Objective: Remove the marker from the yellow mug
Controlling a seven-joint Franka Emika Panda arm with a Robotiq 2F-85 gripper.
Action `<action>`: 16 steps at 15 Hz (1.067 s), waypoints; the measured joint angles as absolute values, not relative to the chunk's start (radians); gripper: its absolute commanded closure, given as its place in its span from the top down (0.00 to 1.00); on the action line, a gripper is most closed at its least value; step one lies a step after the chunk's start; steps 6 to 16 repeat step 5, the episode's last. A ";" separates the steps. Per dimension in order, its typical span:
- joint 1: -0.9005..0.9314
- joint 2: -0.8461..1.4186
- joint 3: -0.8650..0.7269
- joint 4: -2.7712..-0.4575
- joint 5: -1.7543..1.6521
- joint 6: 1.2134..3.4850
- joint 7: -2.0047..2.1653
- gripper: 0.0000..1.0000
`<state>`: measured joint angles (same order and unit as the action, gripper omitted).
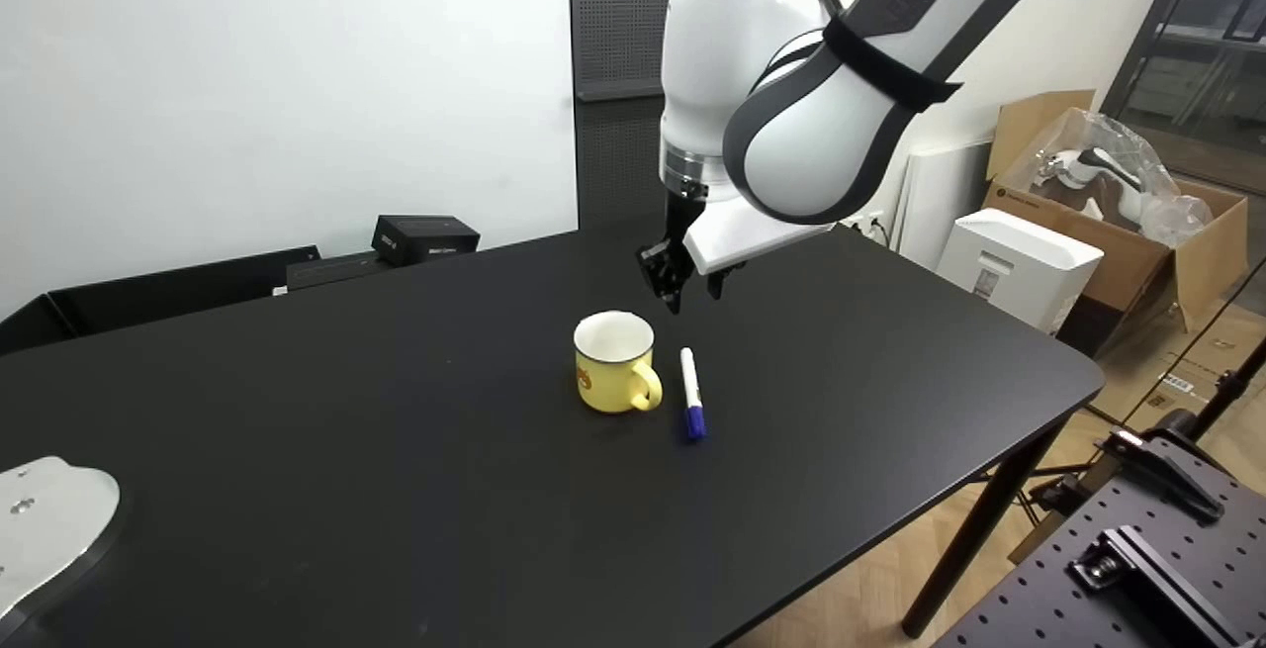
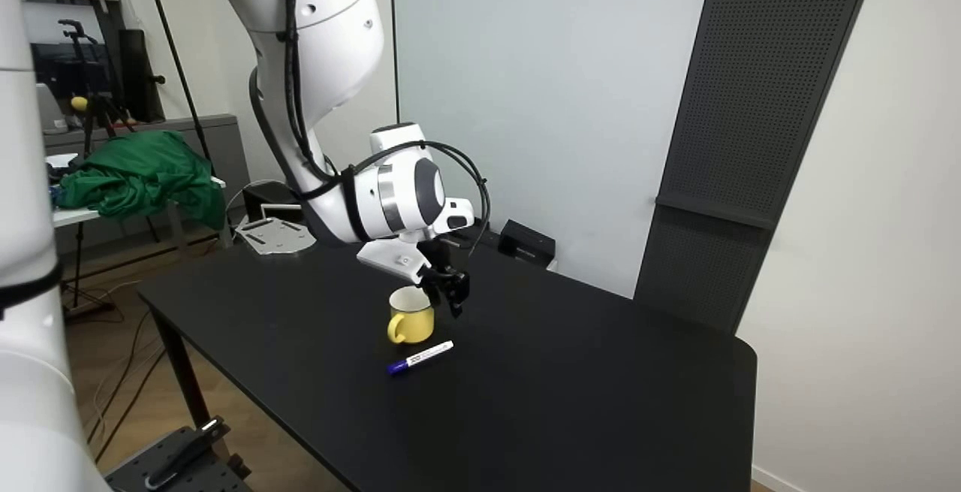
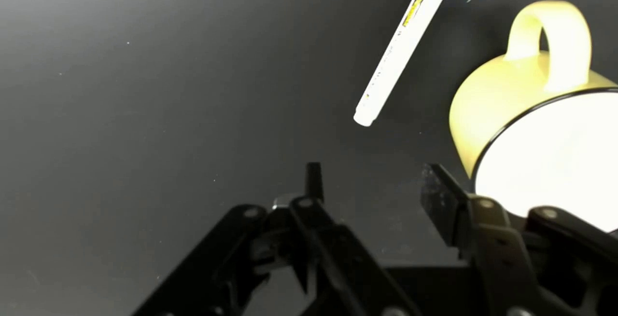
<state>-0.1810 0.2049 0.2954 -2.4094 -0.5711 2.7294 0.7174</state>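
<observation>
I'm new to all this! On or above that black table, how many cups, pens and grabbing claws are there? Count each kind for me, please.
Round one-handled yellow mug, white inside: 1
Blue-capped white marker pen, lying beside the mug: 1
Black two-fingered claw, open and holding nothing: 1
Total: 3

The rounded white arm (image 2: 338, 41) has grey trim (image 1: 734, 158), black straps (image 1: 887, 73), dark cables (image 2: 293, 79) and a screw-studded black gripper (image 3: 372, 181).
</observation>
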 measured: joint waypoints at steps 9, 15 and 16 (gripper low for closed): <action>-0.180 0.216 0.294 -2.386 -0.569 2.699 0.729 1.00; -0.180 0.216 0.294 -2.386 -0.569 2.699 0.729 1.00; -0.180 0.216 0.294 -2.386 -0.569 2.699 0.729 1.00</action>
